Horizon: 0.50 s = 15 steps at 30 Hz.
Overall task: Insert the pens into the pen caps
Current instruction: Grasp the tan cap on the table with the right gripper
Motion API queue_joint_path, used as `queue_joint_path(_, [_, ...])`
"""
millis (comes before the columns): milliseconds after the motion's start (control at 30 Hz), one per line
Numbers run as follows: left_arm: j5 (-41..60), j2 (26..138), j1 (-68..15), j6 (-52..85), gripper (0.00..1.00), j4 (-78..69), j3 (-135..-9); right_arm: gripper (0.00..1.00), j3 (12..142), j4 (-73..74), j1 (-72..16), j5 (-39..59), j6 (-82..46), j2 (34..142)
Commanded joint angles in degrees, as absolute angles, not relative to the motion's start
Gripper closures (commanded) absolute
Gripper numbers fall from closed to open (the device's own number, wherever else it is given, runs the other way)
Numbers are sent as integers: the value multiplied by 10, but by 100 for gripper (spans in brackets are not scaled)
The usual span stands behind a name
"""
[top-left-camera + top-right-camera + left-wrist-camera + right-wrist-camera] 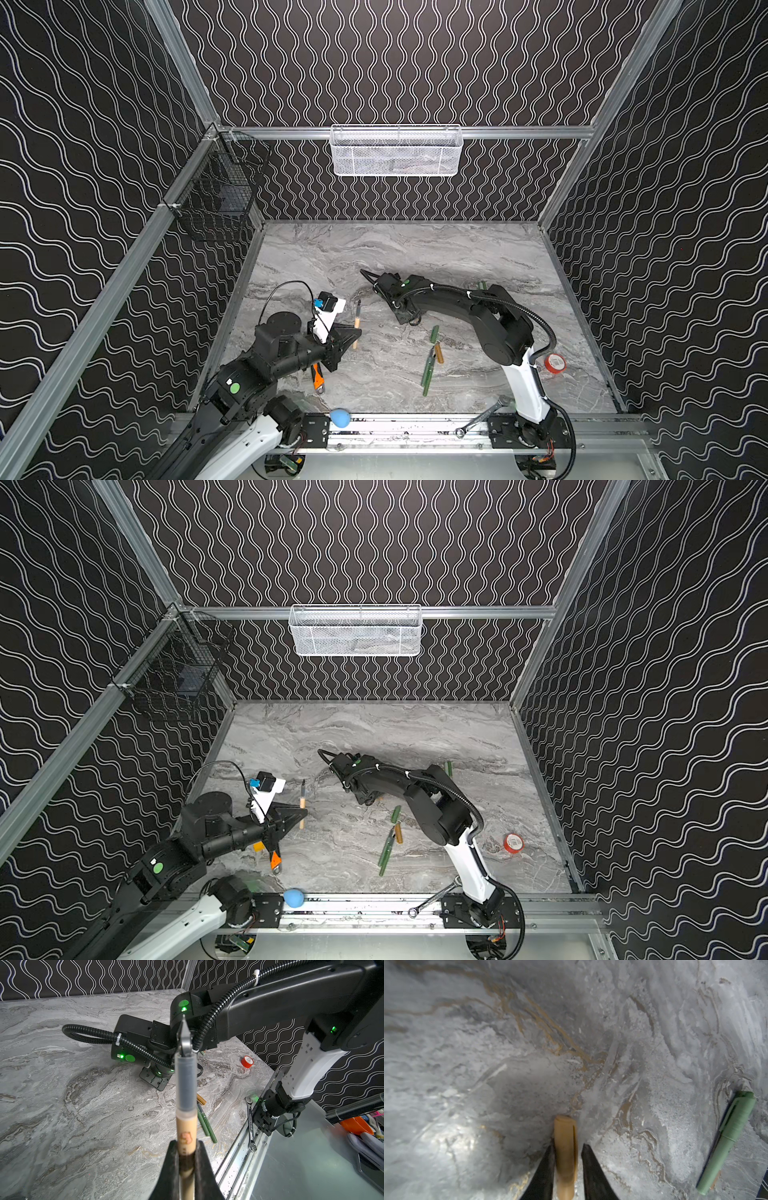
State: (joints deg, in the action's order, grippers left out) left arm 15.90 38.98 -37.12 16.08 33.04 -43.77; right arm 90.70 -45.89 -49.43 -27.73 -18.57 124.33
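Observation:
My left gripper [187,1141] is shut on a tan-orange pen [185,1124] and holds it above the table, its dark pointed tip forward. In both top views this pen [356,322] [302,802] sticks out from the left gripper [353,332]. My right gripper [567,1145] is low over the table with a tan-orange pen cap [565,1138] lying between its fingers. A narrow gap shows on one side, so it is open. A green pen cap [729,1140] lies off to one side. More green pens [428,368] and caps [434,334] lie near the middle.
An orange-handled utility knife [318,376] lies by the left arm. A steel wrench [482,417] and a blue ball [340,417] sit on the front rail. A red tape roll [555,363] is at the right. A white mesh basket [397,151] and a black wire basket [220,195] hang on the walls.

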Motion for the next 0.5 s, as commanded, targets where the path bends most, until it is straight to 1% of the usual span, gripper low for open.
queue_joint_path(0, [167, 389, -369, 150, 100, 306, -436, 77, 891, -475, -495, -229, -185, 1243])
queue_joint_path(133, [167, 388, -369, 150, 100, 306, -436, 80, 887, -467, -494, -210, -187, 1243])
queue_joint_path(267, [167, 386, -369, 150, 100, 307, -436, 88, 881, -460, -494, -196, -188, 1242])
queue_joint_path(467, [171, 387, -369, 150, 100, 305, -436, 90, 851, -425, -477, -159, -195, 1203])
